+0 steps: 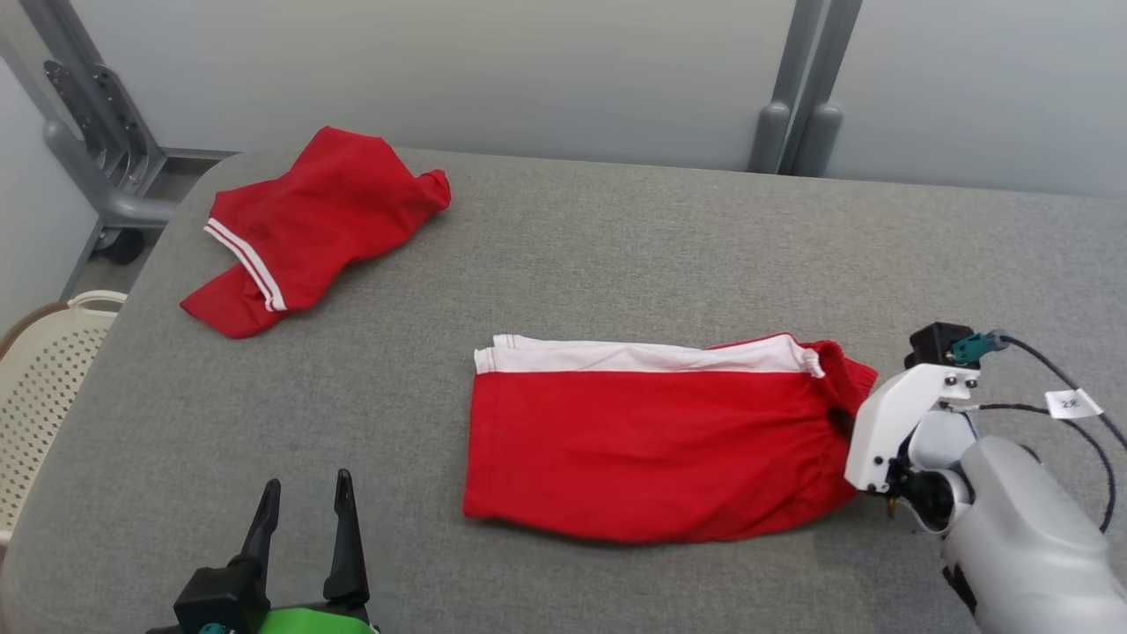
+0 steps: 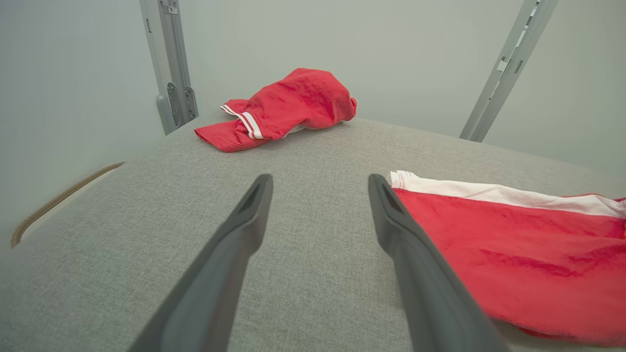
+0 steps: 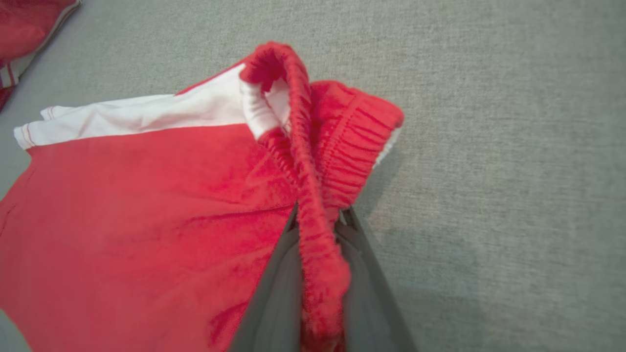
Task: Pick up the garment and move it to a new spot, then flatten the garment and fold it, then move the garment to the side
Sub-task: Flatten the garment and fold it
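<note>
Two red garments (image 1: 651, 440) (image 1: 308, 229), two grippers (image 1: 304, 489) (image 3: 318, 217), one basket (image 1: 44, 379), one table (image 1: 616, 246).

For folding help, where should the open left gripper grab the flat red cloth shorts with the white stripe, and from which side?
Probably the near hem corner of the red shorts, approached low from the robot's left by the left gripper: that edge lies flat and free, opposite the gathered waistband the right gripper pinches.
</note>
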You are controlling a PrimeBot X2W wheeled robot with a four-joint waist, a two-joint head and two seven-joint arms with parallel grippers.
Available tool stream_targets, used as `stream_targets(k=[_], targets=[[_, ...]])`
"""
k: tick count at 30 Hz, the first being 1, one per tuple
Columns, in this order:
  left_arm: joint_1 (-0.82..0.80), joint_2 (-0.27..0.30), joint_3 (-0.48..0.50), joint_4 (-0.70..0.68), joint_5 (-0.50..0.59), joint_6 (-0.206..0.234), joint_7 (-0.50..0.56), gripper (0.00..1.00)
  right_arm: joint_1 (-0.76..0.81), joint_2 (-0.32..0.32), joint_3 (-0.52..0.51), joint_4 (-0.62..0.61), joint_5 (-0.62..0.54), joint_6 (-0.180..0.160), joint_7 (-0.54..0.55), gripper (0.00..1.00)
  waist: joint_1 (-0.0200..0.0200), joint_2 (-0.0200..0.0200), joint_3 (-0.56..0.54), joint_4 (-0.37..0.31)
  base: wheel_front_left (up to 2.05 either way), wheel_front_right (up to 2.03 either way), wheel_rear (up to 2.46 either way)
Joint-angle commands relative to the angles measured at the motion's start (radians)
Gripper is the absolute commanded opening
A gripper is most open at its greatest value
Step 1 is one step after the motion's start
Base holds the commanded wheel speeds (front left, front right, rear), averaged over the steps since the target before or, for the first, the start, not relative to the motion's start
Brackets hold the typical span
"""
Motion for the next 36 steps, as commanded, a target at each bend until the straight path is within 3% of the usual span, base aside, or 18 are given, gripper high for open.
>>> stream_targets(k=[1,9,15,25,36], targets=[[-0.001,-0.004,0.002,-0.001,0.011,-0.003,-0.003,1.0,-0.009,-0.041,0.015,-0.026,0.026,-0.001,0.03,0.0,0.0,0.0,-0.006,-0.024,0.0,0.0,0.0],[0.0,-0.007,-0.006,-0.013,0.024,-0.01,-0.003,1.0,-0.007,-0.204,0.021,-0.105,0.07,-0.001,0.118,0.0,0.0,0.0,-0.005,-0.083,0.0,0.0,0.0],[-0.011,-0.007,-0.016,-0.017,0.028,-0.013,-0.003,1.0,-0.008,-0.277,-0.043,-0.104,0.049,-0.001,0.14,0.0,0.0,0.0,0.004,-0.11,0.0,0.0,0.0],[-0.022,-0.007,-0.031,-0.004,0.027,-0.02,-0.003,1.0,-0.001,-0.225,-0.083,-0.141,0.052,0.0,0.16,0.0,0.0,0.0,0.011,-0.128,0.0,0.0,0.0],[-0.021,-0.003,-0.039,-0.001,0.019,-0.02,-0.003,1.0,0.049,-0.125,-0.047,-0.31,0.067,0.0,0.22,0.0,0.0,0.0,-0.003,-0.113,0.0,0.0,0.0]])
